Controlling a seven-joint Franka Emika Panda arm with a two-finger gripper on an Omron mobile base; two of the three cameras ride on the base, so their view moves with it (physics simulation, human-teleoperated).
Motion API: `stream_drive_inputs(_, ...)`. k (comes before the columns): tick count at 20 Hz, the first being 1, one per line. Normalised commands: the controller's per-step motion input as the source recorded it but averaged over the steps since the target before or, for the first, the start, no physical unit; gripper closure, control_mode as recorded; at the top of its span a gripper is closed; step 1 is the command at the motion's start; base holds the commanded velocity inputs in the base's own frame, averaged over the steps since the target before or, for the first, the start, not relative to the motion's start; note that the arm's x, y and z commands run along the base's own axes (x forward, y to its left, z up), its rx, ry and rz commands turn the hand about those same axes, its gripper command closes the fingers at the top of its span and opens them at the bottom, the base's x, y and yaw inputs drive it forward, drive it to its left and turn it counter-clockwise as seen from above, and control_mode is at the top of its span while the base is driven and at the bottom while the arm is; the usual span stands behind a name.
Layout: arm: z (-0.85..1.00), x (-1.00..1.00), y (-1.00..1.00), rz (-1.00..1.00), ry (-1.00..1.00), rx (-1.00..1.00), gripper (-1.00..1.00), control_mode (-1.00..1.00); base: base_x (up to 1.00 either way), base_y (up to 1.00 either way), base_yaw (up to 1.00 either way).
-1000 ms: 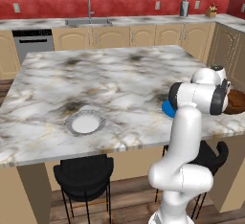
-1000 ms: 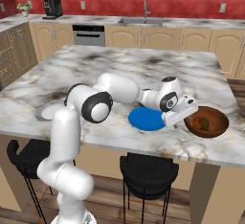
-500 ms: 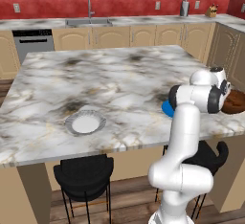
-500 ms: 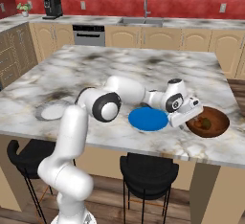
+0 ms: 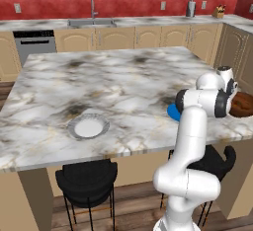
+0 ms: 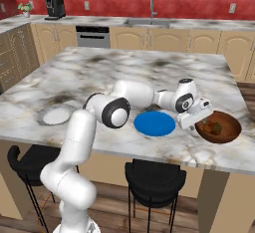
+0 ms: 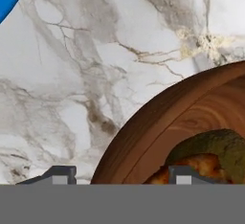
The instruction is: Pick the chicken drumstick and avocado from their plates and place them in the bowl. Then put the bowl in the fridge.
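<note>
The dark wooden bowl stands on the island near its right edge, and also shows behind my arm. Inside it lie the olive-green avocado and, below that, the reddish-brown chicken drumstick. My gripper is low at the bowl's left rim. In the hand view the gripper straddles that rim, one fingertip outside over the marble and the other inside by the food. The jaws are open with small gaps to the rim. The blue plate lies bare just left of the bowl. The white plate sits far left.
Black stools stand under the island's near edge. The bowl is close to the counter's right corner. The marble behind the plates is bare. A sink and tan cabinets line the red back wall.
The hand has slid slightly right at the bowl's rim. The bowl has shifted slightly right; the plates have not moved.
</note>
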Motion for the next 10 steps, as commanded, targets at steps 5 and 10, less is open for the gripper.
stream_drive_inputs(5,-0.14,-0.22,-0.09,0.00,0.00,0.06,1.00,-1.00,0.00,0.00,0.00)
stream_drive_inputs(10,-0.06,-0.27,-0.03,0.01,-0.05,0.06,1.00,-1.00,0.00,0.00,0.00)
